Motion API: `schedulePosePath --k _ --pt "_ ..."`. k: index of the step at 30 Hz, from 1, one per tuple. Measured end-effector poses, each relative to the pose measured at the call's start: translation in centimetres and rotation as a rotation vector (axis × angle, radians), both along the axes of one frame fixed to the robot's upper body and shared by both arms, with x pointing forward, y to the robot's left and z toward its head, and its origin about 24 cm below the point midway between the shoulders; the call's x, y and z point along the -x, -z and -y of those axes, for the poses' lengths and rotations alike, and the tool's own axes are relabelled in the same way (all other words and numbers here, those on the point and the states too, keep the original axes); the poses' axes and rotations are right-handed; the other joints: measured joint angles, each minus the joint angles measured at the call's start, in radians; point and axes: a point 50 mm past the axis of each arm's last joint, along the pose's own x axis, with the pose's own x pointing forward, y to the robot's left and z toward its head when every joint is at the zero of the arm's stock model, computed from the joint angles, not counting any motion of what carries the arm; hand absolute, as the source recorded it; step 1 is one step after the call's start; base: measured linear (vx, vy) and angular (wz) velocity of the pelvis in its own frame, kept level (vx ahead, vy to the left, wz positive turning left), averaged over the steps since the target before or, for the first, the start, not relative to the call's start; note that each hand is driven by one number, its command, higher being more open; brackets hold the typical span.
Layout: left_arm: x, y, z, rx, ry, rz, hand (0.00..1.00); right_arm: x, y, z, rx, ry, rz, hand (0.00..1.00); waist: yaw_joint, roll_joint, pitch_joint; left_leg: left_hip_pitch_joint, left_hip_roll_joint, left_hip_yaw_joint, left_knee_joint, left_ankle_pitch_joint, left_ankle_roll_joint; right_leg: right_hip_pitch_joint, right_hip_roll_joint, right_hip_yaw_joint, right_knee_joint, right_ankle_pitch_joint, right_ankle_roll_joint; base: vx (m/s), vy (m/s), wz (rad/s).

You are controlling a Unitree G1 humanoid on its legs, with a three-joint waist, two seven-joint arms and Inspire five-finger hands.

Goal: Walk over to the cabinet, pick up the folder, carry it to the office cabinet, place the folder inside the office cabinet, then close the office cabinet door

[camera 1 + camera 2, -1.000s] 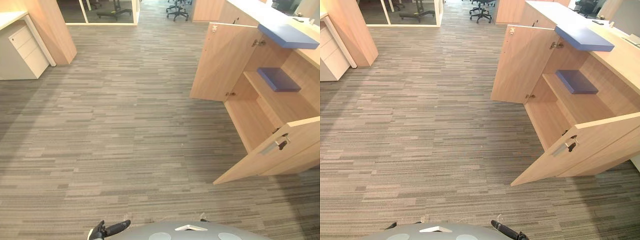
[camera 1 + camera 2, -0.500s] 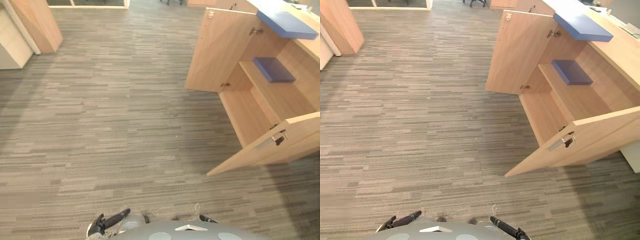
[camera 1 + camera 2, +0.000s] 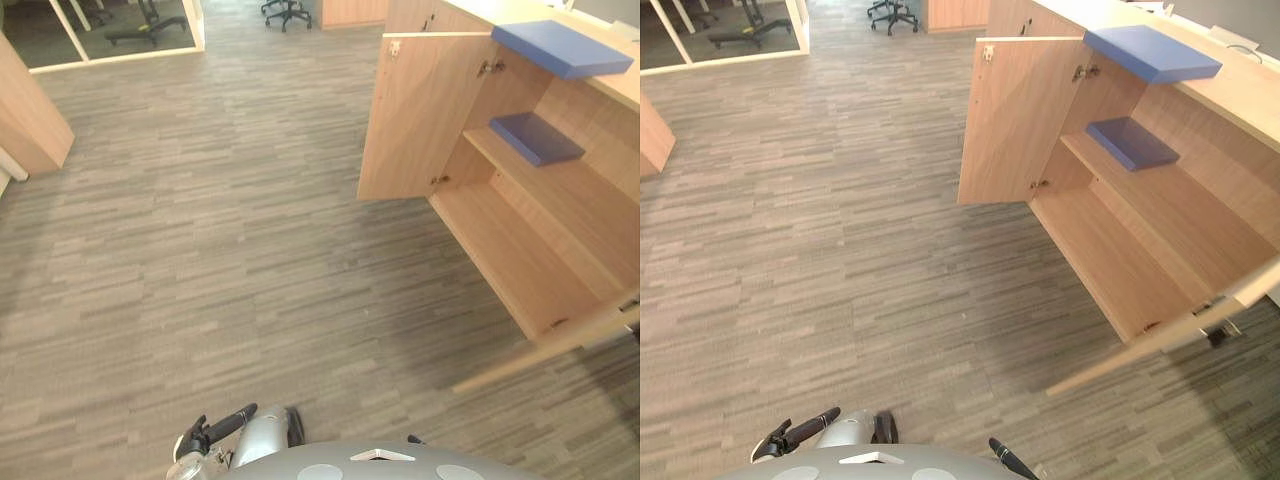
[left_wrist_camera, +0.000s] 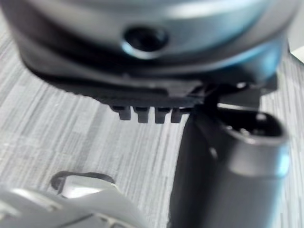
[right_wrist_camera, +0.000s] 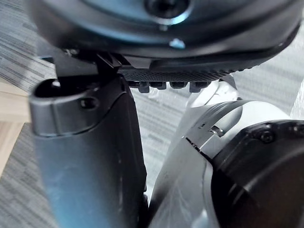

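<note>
Pale wood office cabinet is standing on the robot's right with both doors hanging wide open. Far door is swinging out across the floor at a right angle to the cabinet front. Near door is showing almost edge-on, with a metal handle sticking out of its outer face.

Blue folder is lying flat on the cabinet's top, its corner jutting out over the front edge above the opening. Second folder, a darker blue, is lying flat on the upper shelf inside, toward the far end near the far door's hinges. Neither folder is touching a hand.

Left hand is hanging low at the bottom of the head views, well apart from the cabinet. One dark finger is reaching out straight, and the hand is gripping nothing. In its wrist view the thumb is standing straight beside the palm, with carpet showing past it.

Right hand is peeking in at the bottom edge with one dark finger lying straight. Its wrist view shows the thumb straight too, pinching nothing.

Grey striped carpet is running across the whole room. Office chairs are sitting at the far end. Glass partition is standing at the far left, and a wood panel is leaning into view on the left
</note>
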Motion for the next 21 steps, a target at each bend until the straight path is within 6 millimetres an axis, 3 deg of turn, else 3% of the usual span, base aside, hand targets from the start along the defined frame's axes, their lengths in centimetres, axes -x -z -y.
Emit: schedulePosePath --k 1,2,3,5,7,8,9,10,11,12,14,15,16,17,19,21 --pt "0.0 0.0 0.0 -0.007 0.034 -0.008 1.0 -0.2 0.0 0.1 0.006 0.002 0.013 1.0 -0.005 0.0 0.0 0.04 -0.014 0.006 -0.026 -0.007 0.006 -0.033 -0.014 -0.004 0.097 0.049 -0.015 0.38 0.197 -0.21" --pt "0.1 0.0 0.1 -0.014 0.084 -0.021 1.0 -1.0 -0.2 0.2 0.018 -0.023 0.043 1.0 -0.01 0.001 0.0 0.125 -0.034 0.02 -0.093 -0.011 0.007 -0.103 -0.034 -0.044 0.29 0.093 -0.071 0.39 0.221 -0.31" --pt "0.2 0.1 0.5 -0.01 0.119 -0.03 1.0 -1.7 -0.3 0.5 0.035 -0.056 0.067 1.0 -0.013 0.005 0.004 0.214 -0.042 0.026 -0.173 -0.01 0.004 -0.165 -0.043 -0.124 0.406 0.087 -0.092 0.38 0.222 -0.38" --pt "0.2 0.2 1.0 -0.011 0.186 -0.045 1.0 -2.6 -0.6 0.8 0.064 -0.112 0.096 1.0 -0.017 0.032 0.006 0.319 -0.04 0.035 -0.274 0.005 -0.009 -0.227 -0.02 -0.236 0.437 0.049 -0.11 0.37 0.207 -0.32" --pt "-0.5 0.2 1.0 -0.018 0.232 -0.043 1.0 -3.2 -0.7 0.8 0.075 -0.137 0.118 1.0 -0.025 0.035 0.024 0.398 -0.039 0.046 -0.337 0.014 -0.017 -0.252 -0.001 -0.361 0.325 -0.026 -0.082 0.37 0.104 -0.12" --pt "-0.9 0.1 1.1 -0.024 0.249 -0.04 1.0 -3.5 -0.8 0.8 0.078 -0.141 0.129 1.0 -0.031 0.034 0.031 0.431 -0.039 0.05 -0.364 0.01 -0.022 -0.272 0.004 -0.453 0.206 -0.058 -0.084 0.39 0.042 -0.09" --pt "-1.1 0.1 1.1 -0.024 0.25 -0.036 1.0 -3.8 -0.8 0.8 0.081 -0.143 0.138 1.0 -0.033 0.035 0.039 0.449 -0.037 0.057 -0.38 0.008 -0.029 -0.281 0.009 -0.495 0.138 -0.062 -0.084 0.45 0.007 -0.3" --pt "-1.3 0.1 1.2 -0.027 0.25 -0.032 1.0 -4.3 -0.9 0.9 0.086 -0.152 0.151 1.0 -0.033 0.039 0.049 0.47 -0.026 0.092 -0.416 -0.008 -0.056 -0.297 0.028 -0.648 -0.066 -0.043 -0.064 0.37 -0.006 -0.49" --pt "-1.4 0.0 1.1 -0.03 0.25 -0.029 1.0 -4.6 -0.9 0.8 0.09 -0.167 0.153 1.0 -0.032 0.035 0.051 0.485 -0.024 0.118 -0.433 -0.018 -0.072 -0.297 0.033 -0.772 -0.186 -0.019 -0.067 0.43 -0.017 -0.72" --pt "-1.5 0.0 1.0 -0.033 0.243 -0.026 1.0 -4.9 -1.0 0.7 0.09 -0.175 0.154 1.0 -0.032 0.028 0.055 0.499 -0.025 0.15 -0.444 -0.033 -0.097 -0.303 0.033 -0.918 -0.28 0.006 -0.102 0.31 -0.023 -0.63" --pt "-1.4 0.0 1.0 -0.026 0.205 -0.023 1.0 -5.1 -1.0 0.8 0.094 -0.181 0.158 1.0 -0.032 0.028 0.056 0.527 -0.02 0.2 -0.445 -0.053 -0.132 -0.295 0.046 -1.027 -0.316 0.006 -0.129 0.48 -0.053 -0.7" --pt "-1.1 0.1 1.1 -0.018 0.169 -0.024 1.0 -5.0 -1.0 0.8 0.091 -0.191 0.145 1.0 -0.027 0.029 0.061 0.561 -0.008 0.235 -0.428 -0.068 -0.16 -0.277 0.069 -1.024 -0.338 0.03 -0.205 0.56 -0.066 -0.84" --pt "-1.1 0.1 1.3 -0.01 0.156 -0.024 1.0 -5.1 -1.1 0.9 0.096 -0.201 0.144 1.0 -0.024 0.034 0.063 0.574 0.014 0.25 -0.402 -0.077 -0.176 -0.263 0.092 -1.019 -0.339 0.024 -0.245 0.62 -0.088 -0.82" --pt "-1.7 0.1 1.6 0.003 0.159 -0.019 1.0 -5.1 -1.1 1.1 0.111 -0.214 0.142 1.0 -0.031 0.059 0.065 0.548 0.091 0.266 -0.255 -0.095 -0.208 -0.239 0.138 -1.015 -0.342 -0.006 -0.263 0.5 -0.078 -0.48" --pt "-2.4 0.0 1.8 0.02 0.117 0.011 1.0 -5.1 -1.2 1.2 0.123 -0.211 0.136 1.0 -0.035 0.067 0.071 0.505 0.159 0.26 -0.056 -0.076 -0.22 -0.208 0.171 -0.989 -0.346 -0.037 -0.253 0.57 -0.098 -0.47" --pt "-2.9 -0.1 2.5 0.067 -0.042 0.074 1.0 -5.1 -1.2 1.4 0.131 -0.204 0.134 1.0 -0.031 0.082 0.075 0.405 0.297 0.19 0.345 0.029 -0.162 -0.123 0.244 -0.912 -0.383 -0.088 -0.234 0.56 -0.085 -0.85"
